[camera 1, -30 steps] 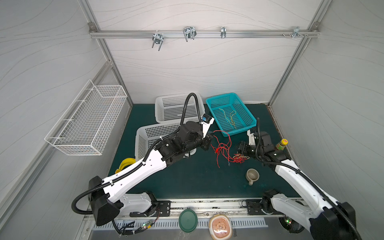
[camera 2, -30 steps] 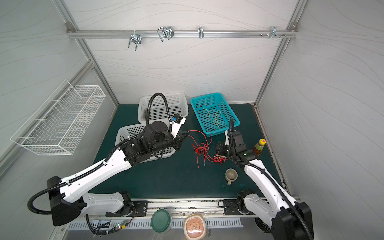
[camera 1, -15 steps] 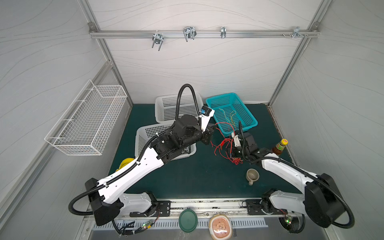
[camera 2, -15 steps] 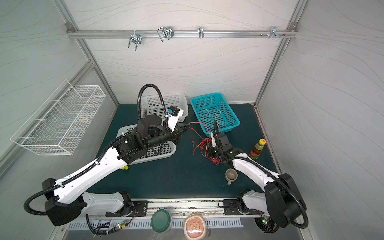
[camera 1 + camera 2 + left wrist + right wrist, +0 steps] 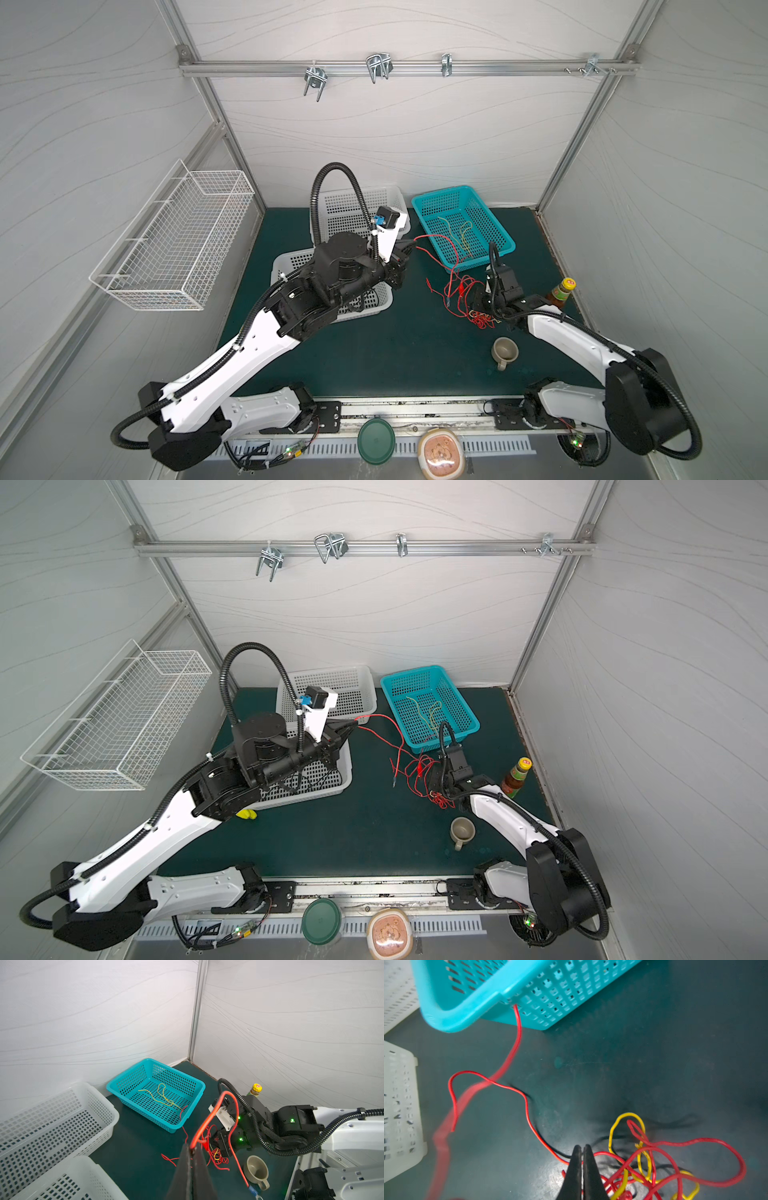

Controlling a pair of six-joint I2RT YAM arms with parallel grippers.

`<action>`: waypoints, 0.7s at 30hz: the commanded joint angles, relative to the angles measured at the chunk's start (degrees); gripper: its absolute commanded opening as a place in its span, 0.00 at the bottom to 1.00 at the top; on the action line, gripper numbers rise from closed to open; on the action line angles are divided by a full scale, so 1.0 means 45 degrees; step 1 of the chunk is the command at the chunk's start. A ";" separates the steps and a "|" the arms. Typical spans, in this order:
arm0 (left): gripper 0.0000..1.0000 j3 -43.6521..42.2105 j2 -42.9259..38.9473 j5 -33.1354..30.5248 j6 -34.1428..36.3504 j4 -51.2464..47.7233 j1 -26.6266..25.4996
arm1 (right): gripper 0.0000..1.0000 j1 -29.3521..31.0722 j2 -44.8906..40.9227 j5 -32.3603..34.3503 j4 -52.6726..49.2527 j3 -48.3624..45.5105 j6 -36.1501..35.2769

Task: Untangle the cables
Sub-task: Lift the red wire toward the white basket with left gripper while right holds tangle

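Note:
A tangle of red and yellow cables [image 5: 478,321] [image 5: 437,796] [image 5: 654,1157] lies on the green mat in front of the teal basket [image 5: 442,192] [image 5: 411,672] [image 5: 126,1073] [image 5: 467,1009]. My right gripper [image 5: 581,1147] [image 5: 477,308] is down at the tangle's edge, shut on a thin red cable. My left gripper [image 5: 192,1149] [image 5: 409,249] [image 5: 353,725] hangs above the mat, shut on a thicker red cable [image 5: 209,1118] [image 5: 432,239] that loops down to the tangle. Two yellow cables [image 5: 461,232] [image 5: 164,1097] lie inside the teal basket.
Two white baskets [image 5: 361,199] [image 5: 291,257] stand at the back left, under my left arm. A mug [image 5: 505,353] and a sauce bottle [image 5: 561,293] stand close to my right arm. A wire rack [image 5: 178,245] hangs on the left wall.
My right gripper has shut at the tangle after being open. My left gripper has risen and drawn back toward the white baskets, pulling its red cable up.

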 commanded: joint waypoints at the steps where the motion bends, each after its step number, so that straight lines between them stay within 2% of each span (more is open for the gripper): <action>1: 0.00 0.0709 -0.0712 -0.1087 0.0543 0.0340 0.0027 | 0.00 -0.0309 0.0116 0.0468 -0.0885 0.0034 0.0108; 5: 0.00 0.0632 -0.1369 -0.1672 0.0857 0.0159 0.0030 | 0.00 -0.0515 0.0409 0.0592 -0.1280 0.0271 0.0052; 9: 0.00 0.0401 -0.1878 -0.1742 0.0981 0.0253 0.0032 | 0.00 -0.0536 0.0579 0.0273 -0.1007 0.0385 -0.0031; 14: 0.00 0.0456 -0.2149 -0.1986 0.1138 0.0200 0.0032 | 0.00 -0.0573 0.1254 0.0675 -0.1651 0.1035 -0.0068; 18: 0.00 0.0448 -0.2154 -0.1841 0.1195 0.0323 0.0032 | 0.00 -0.0538 0.1136 -0.0129 -0.1120 0.1053 -0.0389; 21: 0.00 0.0646 -0.1925 -0.1625 0.1194 0.0378 0.0027 | 0.08 -0.0536 0.0843 -0.0440 -0.0923 0.1087 -0.0409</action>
